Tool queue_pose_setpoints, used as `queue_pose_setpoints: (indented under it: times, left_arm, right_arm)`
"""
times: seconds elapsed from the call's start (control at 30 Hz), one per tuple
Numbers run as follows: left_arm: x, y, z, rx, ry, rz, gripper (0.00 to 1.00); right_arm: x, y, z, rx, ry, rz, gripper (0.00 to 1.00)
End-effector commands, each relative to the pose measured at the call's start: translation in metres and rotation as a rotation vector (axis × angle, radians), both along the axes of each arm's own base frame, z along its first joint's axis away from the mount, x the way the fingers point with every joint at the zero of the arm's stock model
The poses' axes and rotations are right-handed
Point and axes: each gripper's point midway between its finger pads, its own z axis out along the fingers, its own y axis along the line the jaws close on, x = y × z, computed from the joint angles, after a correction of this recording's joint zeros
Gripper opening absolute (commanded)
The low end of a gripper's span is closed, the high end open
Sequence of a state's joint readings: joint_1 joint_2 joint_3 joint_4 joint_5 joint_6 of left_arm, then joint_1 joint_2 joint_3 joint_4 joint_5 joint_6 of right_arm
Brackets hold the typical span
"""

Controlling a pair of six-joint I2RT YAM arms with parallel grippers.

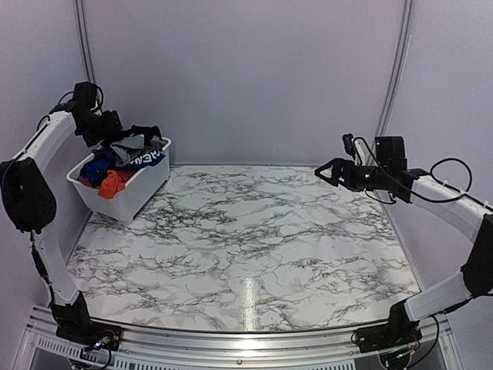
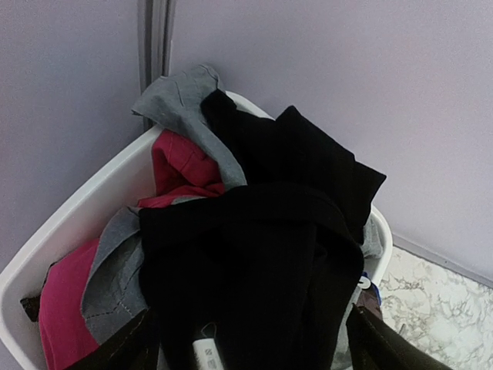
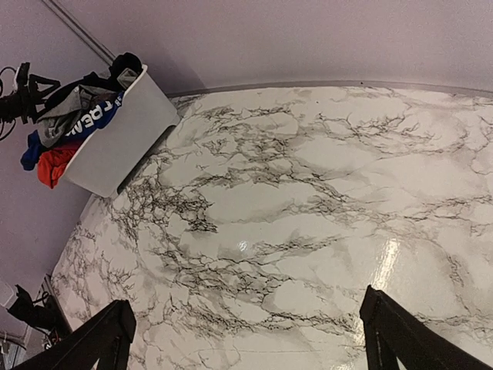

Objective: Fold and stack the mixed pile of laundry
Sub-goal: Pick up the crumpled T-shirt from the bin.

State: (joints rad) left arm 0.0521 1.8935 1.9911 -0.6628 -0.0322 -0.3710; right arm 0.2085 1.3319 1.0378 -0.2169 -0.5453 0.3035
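Observation:
The mixed laundry pile (image 1: 123,158) fills a white plastic basket (image 1: 142,193) at the back left of the table. In the left wrist view a large black garment (image 2: 262,231) lies on top, over a grey piece (image 2: 181,104) and pink-red pieces (image 2: 177,166); a small white label (image 2: 205,351) shows low down. Blue (image 1: 98,164) and orange-red (image 1: 112,183) pieces hang at the basket's near side. My left gripper (image 1: 108,127) hovers over the pile, jaws wide apart on either side of the black garment (image 2: 250,324). My right gripper (image 1: 327,171) is open and empty above the table (image 3: 248,302).
The marble-patterned table (image 1: 262,239) spreads from the basket to the right. The basket's rim (image 2: 85,216) stands close to the back and left walls. The basket also shows far off in the right wrist view (image 3: 123,131).

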Motion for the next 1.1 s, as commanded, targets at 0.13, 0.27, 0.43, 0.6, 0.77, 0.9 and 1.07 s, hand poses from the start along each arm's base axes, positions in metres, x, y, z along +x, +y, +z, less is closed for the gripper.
queue_pose_setpoints:
  times: [0.13,0.27,0.43,0.6,0.77,0.9,1.07]
  left_arm:
    - [0.013,-0.017,-0.028,-0.029,0.062,-0.096,0.64]
    - [0.017,-0.014,-0.014,-0.018,0.029,-0.084,0.29]
    - [0.017,-0.007,0.045,0.013,-0.102,-0.053,0.00]
    - [0.005,0.003,0.117,0.022,-0.276,-0.005,0.00]
    - [-0.012,-0.002,0.200,-0.029,-0.525,0.001,0.00]
    - [-0.021,-0.008,0.261,-0.085,-0.716,-0.027,0.00]
    - [-0.028,-0.027,0.314,-0.235,-0.906,-0.118,0.00]
  right_arm:
    - [0.011,0.000,0.024,0.022,-0.051,-0.005,0.98]
    - [0.012,-0.001,0.025,0.020,-0.052,-0.010,0.98]
    - [0.011,-0.001,0.024,0.026,-0.049,-0.009,0.99]
    - [0.011,0.000,0.025,0.033,-0.050,-0.007,0.99]
    - [0.013,0.001,0.026,0.045,-0.054,-0.004,0.98]
    - [0.015,0.004,0.029,0.059,-0.061,0.002,0.98]
    - [0.018,0.006,0.035,0.073,-0.076,0.014,0.98]
